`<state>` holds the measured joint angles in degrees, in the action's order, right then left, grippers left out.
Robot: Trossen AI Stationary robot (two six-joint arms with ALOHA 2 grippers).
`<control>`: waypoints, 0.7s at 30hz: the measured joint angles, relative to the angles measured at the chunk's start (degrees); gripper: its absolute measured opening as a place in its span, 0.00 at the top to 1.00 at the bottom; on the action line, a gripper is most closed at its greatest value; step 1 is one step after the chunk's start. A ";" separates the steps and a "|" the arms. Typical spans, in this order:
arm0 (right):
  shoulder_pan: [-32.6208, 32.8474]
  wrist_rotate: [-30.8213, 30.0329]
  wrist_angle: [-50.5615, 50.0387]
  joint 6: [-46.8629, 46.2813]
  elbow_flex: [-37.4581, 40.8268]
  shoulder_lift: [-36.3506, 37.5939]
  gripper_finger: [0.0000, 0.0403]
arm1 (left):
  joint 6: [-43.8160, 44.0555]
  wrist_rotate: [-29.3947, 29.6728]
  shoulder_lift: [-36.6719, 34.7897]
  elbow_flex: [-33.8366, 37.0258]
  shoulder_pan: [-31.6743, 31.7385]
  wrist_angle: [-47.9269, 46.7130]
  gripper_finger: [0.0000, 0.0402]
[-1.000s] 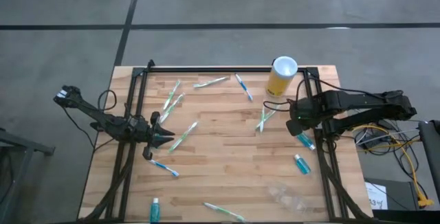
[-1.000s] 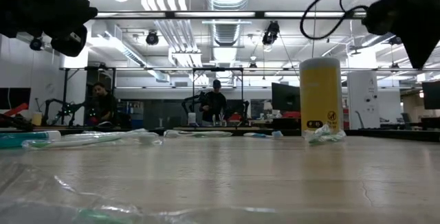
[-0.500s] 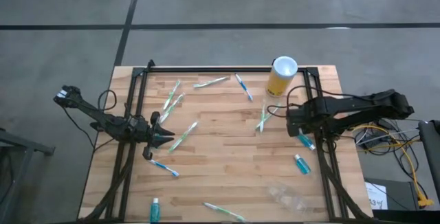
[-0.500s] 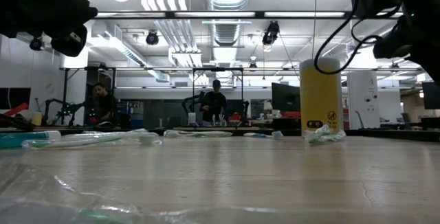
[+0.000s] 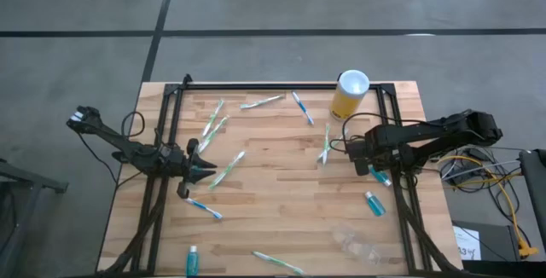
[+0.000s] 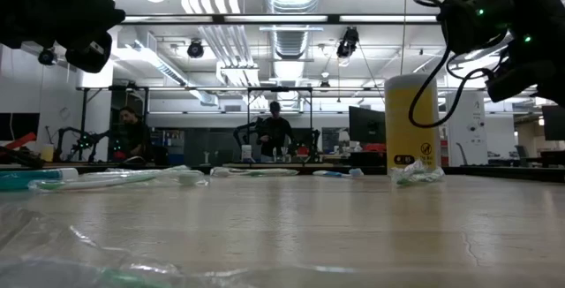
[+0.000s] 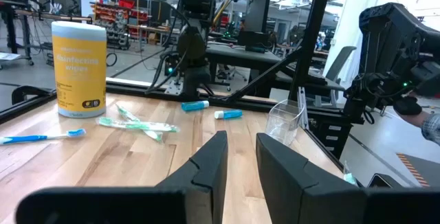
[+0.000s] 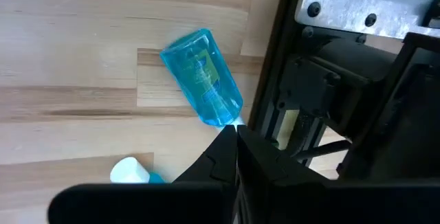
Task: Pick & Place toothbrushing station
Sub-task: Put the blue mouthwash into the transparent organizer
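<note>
At the right edge of the wooden bench (image 5: pixel 281 184), the right pincer (image 5: pixel 359 153) hung with its fingers pressed together, holding nothing, close above a teal tube (image 5: pixel 380 176) that lay beside the dark frame rail; the right wrist view showed that tube (image 8: pixel 203 86) just past the closed fingertips. A second teal tube (image 5: pixel 374 203) lay near it, toward the front edge. The clear cup (image 5: pixel 351 242) lay at the front right of the bench, hard to make out. Two crossed white-green toothbrushes (image 5: pixel 325 146) lay just beside the right pincer, with the yellow cylinder (image 5: pixel 349 95) standing behind them. The left pincer (image 5: pixel 203 171) waited at the left side, fingers a little apart and empty, next to a white-green toothbrush (image 5: pixel 227 168). A white-blue toothbrush (image 5: pixel 203 207) lay nearer the front, and another tube (image 5: pixel 194 260) at the front left edge. More brushes (image 5: pixel 213 123) were scattered along the back. People (image 6: pixel 275 135) stood in the room beyond.
</note>
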<state>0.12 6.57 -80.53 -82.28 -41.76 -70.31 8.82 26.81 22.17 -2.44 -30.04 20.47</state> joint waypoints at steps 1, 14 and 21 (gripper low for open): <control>-0.01 0.17 -0.04 0.12 0.00 -0.60 0.96 | 0.00 0.02 -0.02 0.00 0.00 -0.02 0.79; -0.02 1.70 0.55 4.55 -0.03 -7.83 0.80 | 0.00 0.02 0.00 0.00 0.00 -0.01 0.79; -0.02 1.89 1.98 5.34 -0.69 -12.21 0.76 | 0.00 0.02 -0.02 0.00 0.00 0.00 0.79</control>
<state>0.10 8.47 -78.55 -76.94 -42.45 -82.52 8.82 26.83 22.15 -2.44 -30.04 20.47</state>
